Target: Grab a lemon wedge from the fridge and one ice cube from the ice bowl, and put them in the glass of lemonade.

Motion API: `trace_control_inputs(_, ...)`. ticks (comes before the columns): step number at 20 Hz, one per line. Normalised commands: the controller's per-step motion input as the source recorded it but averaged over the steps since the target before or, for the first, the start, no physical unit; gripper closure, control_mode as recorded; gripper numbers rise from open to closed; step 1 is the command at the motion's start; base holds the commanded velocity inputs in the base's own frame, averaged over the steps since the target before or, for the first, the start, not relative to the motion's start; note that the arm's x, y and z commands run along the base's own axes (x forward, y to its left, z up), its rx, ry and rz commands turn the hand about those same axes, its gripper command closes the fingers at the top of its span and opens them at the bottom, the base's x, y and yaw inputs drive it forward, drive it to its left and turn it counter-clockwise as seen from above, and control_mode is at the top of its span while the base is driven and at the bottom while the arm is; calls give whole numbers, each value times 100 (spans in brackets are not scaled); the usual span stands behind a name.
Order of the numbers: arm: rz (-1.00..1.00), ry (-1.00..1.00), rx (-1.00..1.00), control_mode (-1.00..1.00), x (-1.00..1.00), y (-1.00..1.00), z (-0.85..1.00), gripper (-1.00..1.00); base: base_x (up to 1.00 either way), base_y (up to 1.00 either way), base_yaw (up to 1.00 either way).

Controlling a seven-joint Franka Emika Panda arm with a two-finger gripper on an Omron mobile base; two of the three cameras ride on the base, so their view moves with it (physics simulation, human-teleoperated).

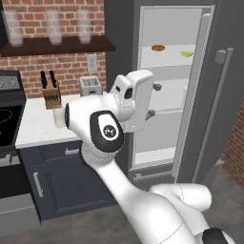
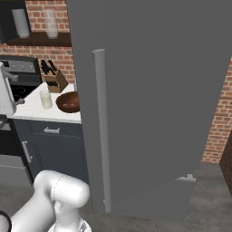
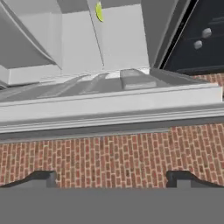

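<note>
The fridge (image 1: 217,28) stands open, its white shelves showing. A small yellow-green lemon wedge (image 1: 186,54) lies on an upper shelf, right of a flat orange-brown item (image 1: 158,47). In the rolled hand view the lemon wedge (image 3: 99,12) sits far off at the top edge. My gripper (image 1: 155,100) is open and holds nothing, in front of the fridge's middle shelves and below the wedge. It also appears at the left edge of the right base view, gripper (image 2: 17,89). The glass of lemonade (image 1: 58,116) stands on the white counter. The reddish-brown ice bowl (image 2: 69,102) sits beside the glass (image 2: 45,98).
The open fridge door (image 2: 154,104) with its long bar handle (image 2: 100,127) blocks most of the right base view. A knife block (image 1: 51,93) and toaster (image 1: 90,86) stand at the counter's back. A stove (image 1: 7,114) is at the left. Tall frosted glasses (image 1: 53,26) line a wall shelf.
</note>
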Motion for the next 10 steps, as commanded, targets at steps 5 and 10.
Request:
trace_control_inputs(5, -35, 22, -1, -100, 99, -13, -10, -100, 0, 0, 0)
trace_control_inputs(10, -30, 11, 0, -100, 67, -43, -7, -100, 0, 0, 0)
